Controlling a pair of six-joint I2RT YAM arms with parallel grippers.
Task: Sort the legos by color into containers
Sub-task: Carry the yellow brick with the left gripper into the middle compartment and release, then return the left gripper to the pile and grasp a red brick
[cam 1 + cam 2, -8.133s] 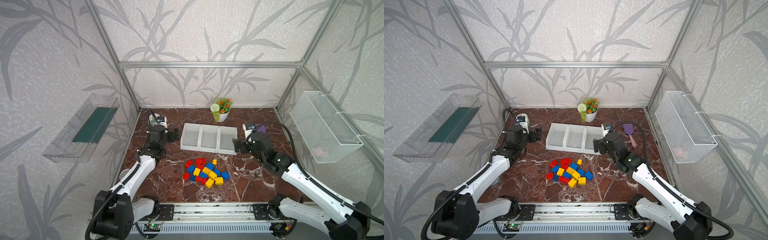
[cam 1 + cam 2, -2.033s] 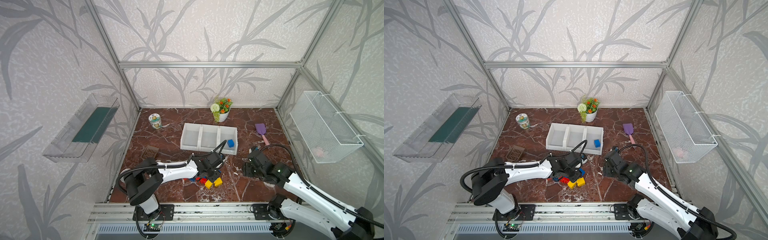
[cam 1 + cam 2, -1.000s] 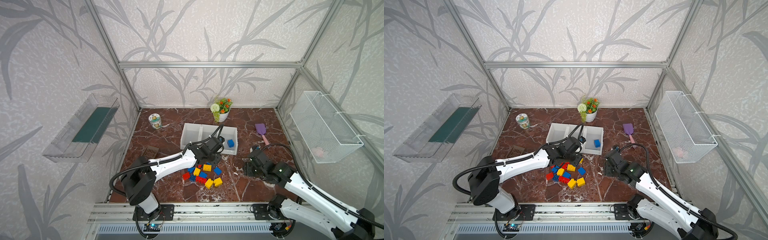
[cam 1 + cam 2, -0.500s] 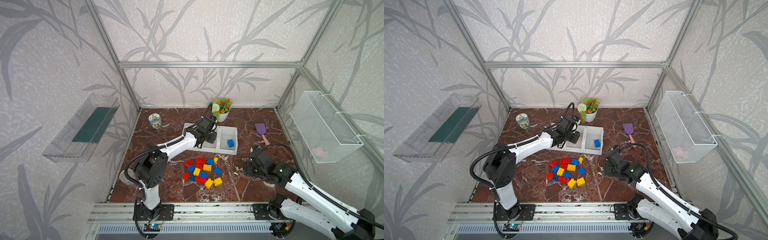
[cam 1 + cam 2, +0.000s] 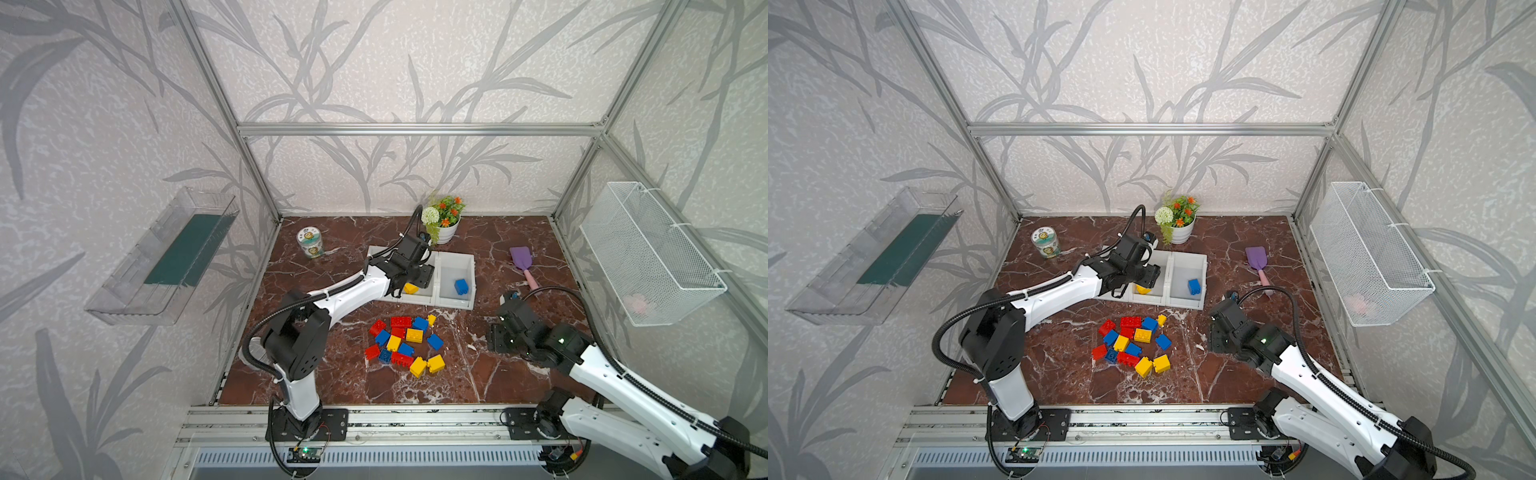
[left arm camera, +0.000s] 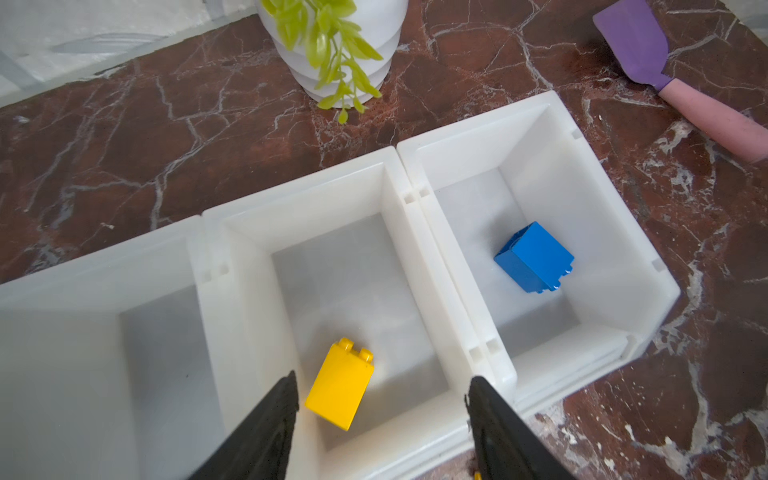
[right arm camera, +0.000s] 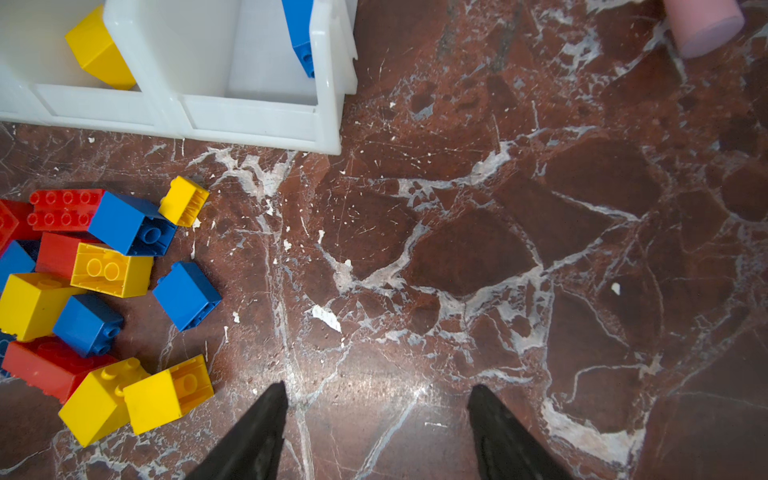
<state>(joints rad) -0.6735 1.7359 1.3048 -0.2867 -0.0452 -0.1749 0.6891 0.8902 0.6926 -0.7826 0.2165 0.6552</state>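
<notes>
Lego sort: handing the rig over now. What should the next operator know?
Left gripper: fingers open over the middle bin, yellow brick loose inside it.
Right gripper: open, empty, above bare marble.
Done: one blue brick in the end bin, one yellow in the middle.
Left: the pile of red, yellow and blue bricks on the marble; third bin shows no brick.

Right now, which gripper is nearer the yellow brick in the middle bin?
Left. The left gripper hangs open directly over the yellow brick; the right gripper hovers over bare table.
</notes>
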